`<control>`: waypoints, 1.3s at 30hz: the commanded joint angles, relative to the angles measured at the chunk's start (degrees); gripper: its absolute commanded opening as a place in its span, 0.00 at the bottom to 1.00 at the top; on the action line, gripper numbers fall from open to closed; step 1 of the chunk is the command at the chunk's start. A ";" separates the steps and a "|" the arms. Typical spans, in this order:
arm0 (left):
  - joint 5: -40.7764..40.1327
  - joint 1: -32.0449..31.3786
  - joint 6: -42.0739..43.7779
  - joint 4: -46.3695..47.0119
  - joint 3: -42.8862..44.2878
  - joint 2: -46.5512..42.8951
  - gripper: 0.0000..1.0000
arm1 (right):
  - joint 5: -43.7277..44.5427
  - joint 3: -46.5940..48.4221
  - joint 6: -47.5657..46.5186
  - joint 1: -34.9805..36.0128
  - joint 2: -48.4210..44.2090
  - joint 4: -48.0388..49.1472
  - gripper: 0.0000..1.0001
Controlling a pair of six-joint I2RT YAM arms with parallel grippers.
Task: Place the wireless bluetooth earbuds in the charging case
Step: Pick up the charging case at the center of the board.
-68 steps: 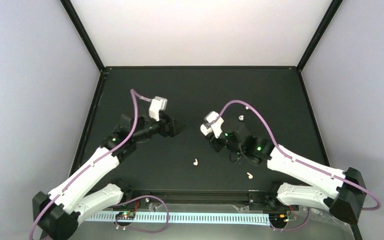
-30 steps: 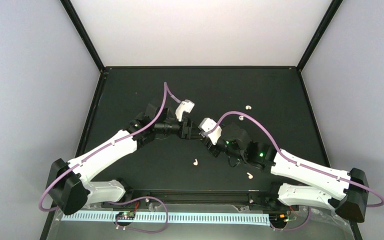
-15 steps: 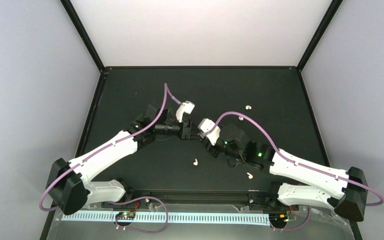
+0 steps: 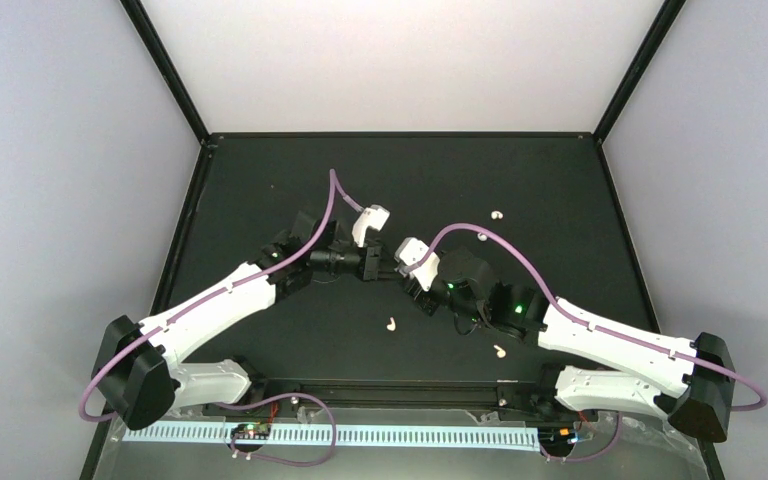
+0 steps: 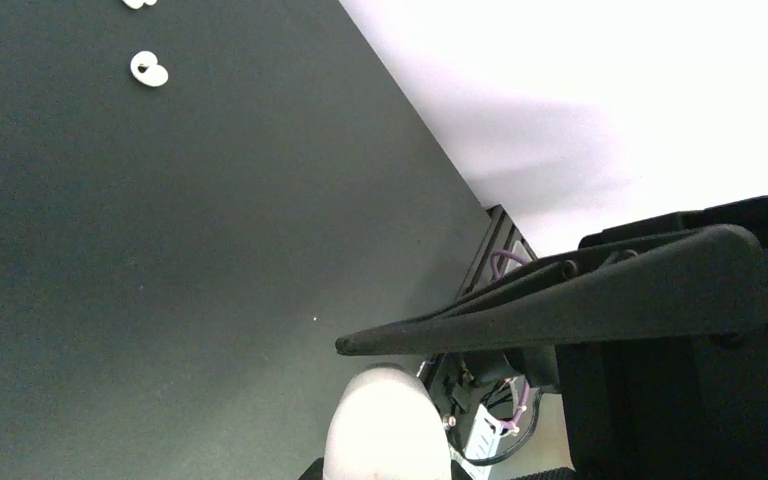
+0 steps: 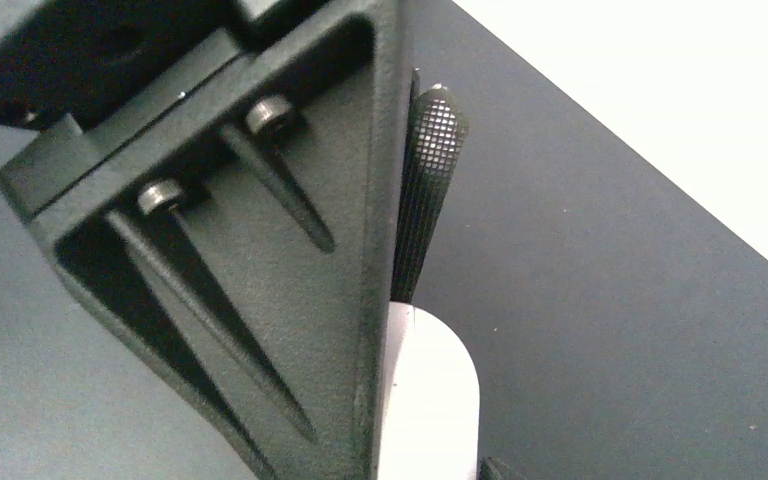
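The white charging case (image 5: 385, 430) (image 6: 430, 400) is held off the table between my two grippers at mid-table; the overhead view hides it behind them. My left gripper (image 4: 373, 263) is shut on one end of the case. Facing it, my right gripper (image 4: 403, 268) grips the other end. In the right wrist view the left gripper's ribbed pad (image 6: 428, 180) lies against the case's top edge. Two cream-white earbuds lie loose on the black table, one (image 4: 391, 324) in front of the grippers and one (image 4: 500, 351) near the right arm's base.
Two small pale rounded lumps (image 4: 497, 214) (image 4: 481, 236) lie behind the right arm; the nearer one (image 5: 148, 70) shows a dark spot. Black frame posts and pale walls surround the table (image 4: 260, 170). Purple cables arc over both wrists.
The left arm has swung in from the left to meet the right gripper and closed its jaws on the case. Both grippers have since stayed nearly still.
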 commanded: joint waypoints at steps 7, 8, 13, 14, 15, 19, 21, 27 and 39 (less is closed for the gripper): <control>-0.11 -0.46 0.43 0.99 0.79 -2.75 0.06 | 2.58 2.84 4.61 0.21 -3.15 2.08 0.91; -1.10 -0.26 1.08 0.19 1.35 -3.32 0.05 | 2.79 3.04 5.15 0.10 -4.30 1.95 0.93; -4.27 1.33 3.26 2.13 0.58 -8.29 0.01 | 1.54 6.07 8.71 0.04 -11.00 0.67 0.98; -4.82 1.48 3.61 3.46 -0.35 -9.69 0.02 | 0.94 6.75 9.69 0.02 -12.08 0.82 0.99; -5.18 1.47 3.88 5.33 -1.01 -11.09 0.02 | 0.36 7.35 10.67 -0.02 -13.02 1.11 1.00; -2.42 1.44 3.39 20.16 -9.02 -18.63 0.01 | -3.77 9.13 15.47 -0.13 -14.52 2.71 1.00; -2.32 1.51 2.52 29.42 -13.64 -22.73 0.01 | -6.89 8.94 18.09 -0.31 -14.71 4.42 1.00; -1.33 1.42 5.31 49.08 -22.46 -29.78 0.02 | -14.41 7.47 21.91 -0.65 -14.91 8.63 0.98; 3.46 1.25 6.25 60.17 -26.36 -31.11 0.02 | -25.23 10.14 19.25 -2.15 -8.95 5.36 0.93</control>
